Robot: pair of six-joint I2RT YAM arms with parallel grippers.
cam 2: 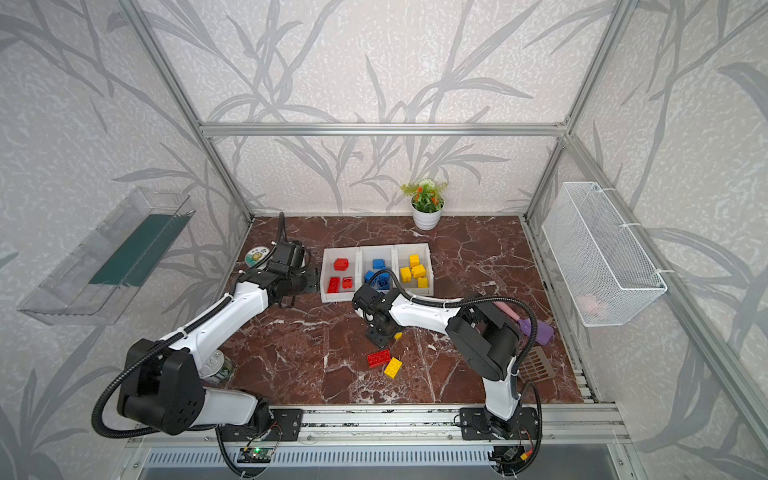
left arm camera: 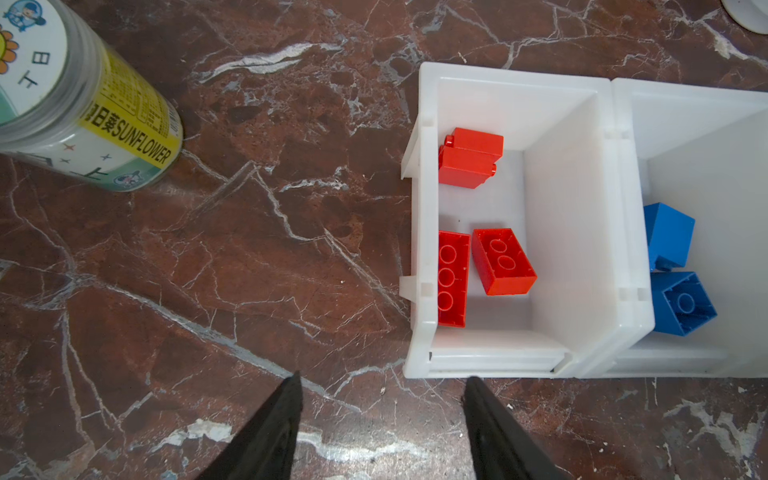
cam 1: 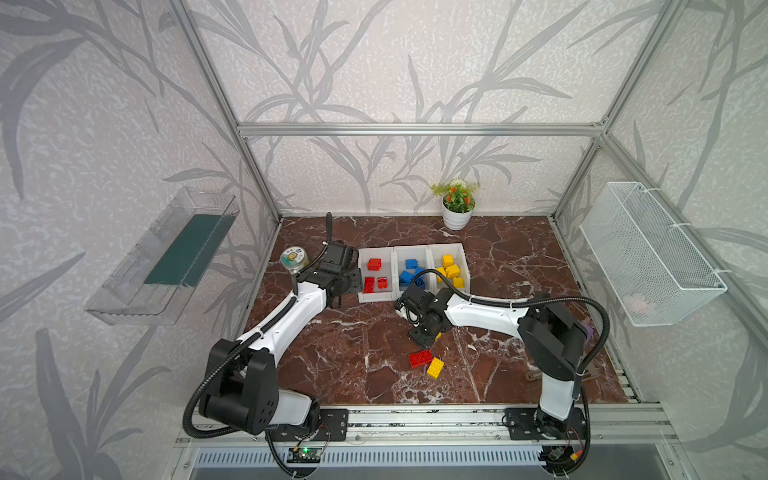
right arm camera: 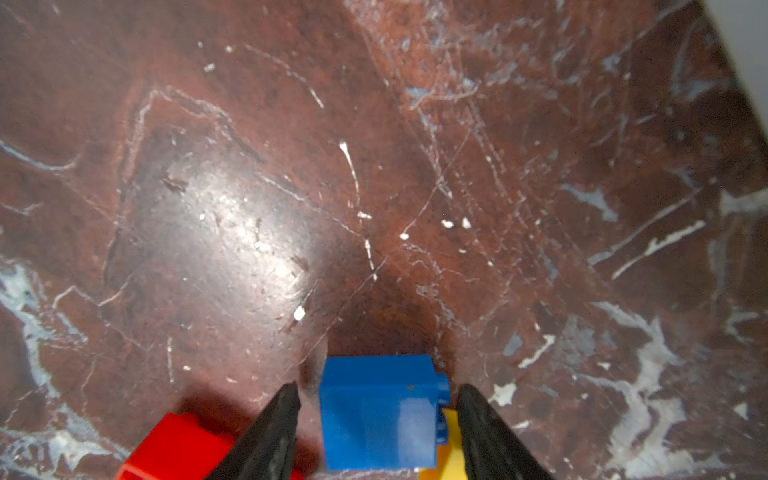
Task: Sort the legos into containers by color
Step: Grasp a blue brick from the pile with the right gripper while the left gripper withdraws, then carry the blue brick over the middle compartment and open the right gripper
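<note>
Toward the front of the table (cam 1: 353, 353), a red brick (cam 1: 420, 358) and a yellow brick (cam 1: 435, 368) lie loose. Beyond them my right gripper (right arm camera: 378, 388) straddles a blue brick (right arm camera: 374, 424), which is not yet clamped. Farther back my left gripper (left arm camera: 382, 380) hangs open and empty at the front corner of the containers (cam 1: 393, 270), which hold the color-sorted legos (left arm camera: 505, 262).

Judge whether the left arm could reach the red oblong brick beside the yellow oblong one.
Probably yes: the left gripper is open and empty, with bare marble toward the red oblong brick. The right gripper works just behind it, though.
</note>
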